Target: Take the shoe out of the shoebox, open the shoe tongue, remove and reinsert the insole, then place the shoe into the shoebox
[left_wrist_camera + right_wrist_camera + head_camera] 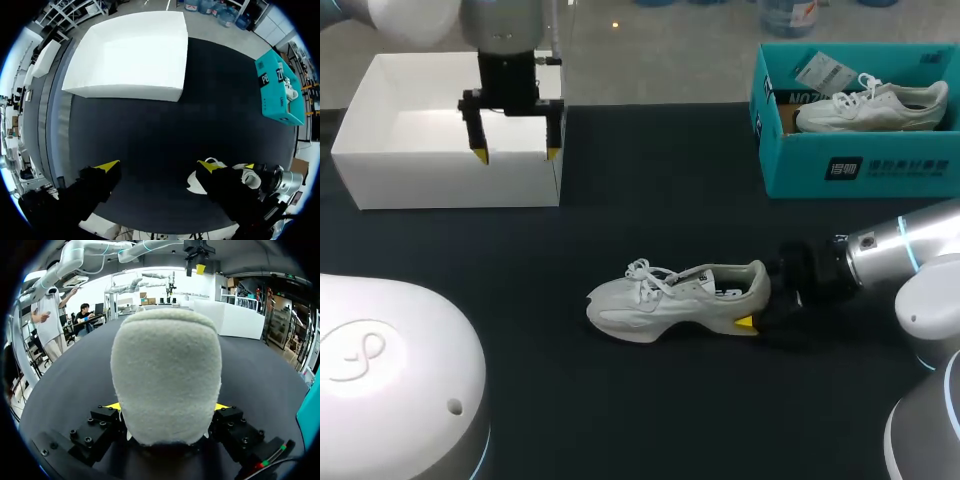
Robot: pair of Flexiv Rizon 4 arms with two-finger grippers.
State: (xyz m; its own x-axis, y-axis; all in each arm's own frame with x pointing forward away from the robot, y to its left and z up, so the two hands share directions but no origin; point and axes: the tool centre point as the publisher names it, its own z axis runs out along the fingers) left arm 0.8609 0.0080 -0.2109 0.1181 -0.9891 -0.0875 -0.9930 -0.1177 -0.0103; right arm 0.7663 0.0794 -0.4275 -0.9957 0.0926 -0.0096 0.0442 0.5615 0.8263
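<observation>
A white lace-up shoe (670,298) stands upright on the black table, toe to the left. My right gripper (757,303) is at its heel; one yellow tip shows beside the sole. In the right wrist view the padded heel (166,375) fills the space between both fingers, which press on it from two sides, so the gripper (167,407) is shut on it. My left gripper (516,153) hangs open and empty over the table in front of the white box (450,180). From the left wrist, the gripper (157,167) is wide apart and the shoe (247,176) peeks out behind one finger.
The empty white open box (125,92) is at the back left. A teal shoebox (860,165) at the back right holds a second white shoe (870,105); it also shows from the left wrist (272,90). Bare black table lies between boxes and shoe.
</observation>
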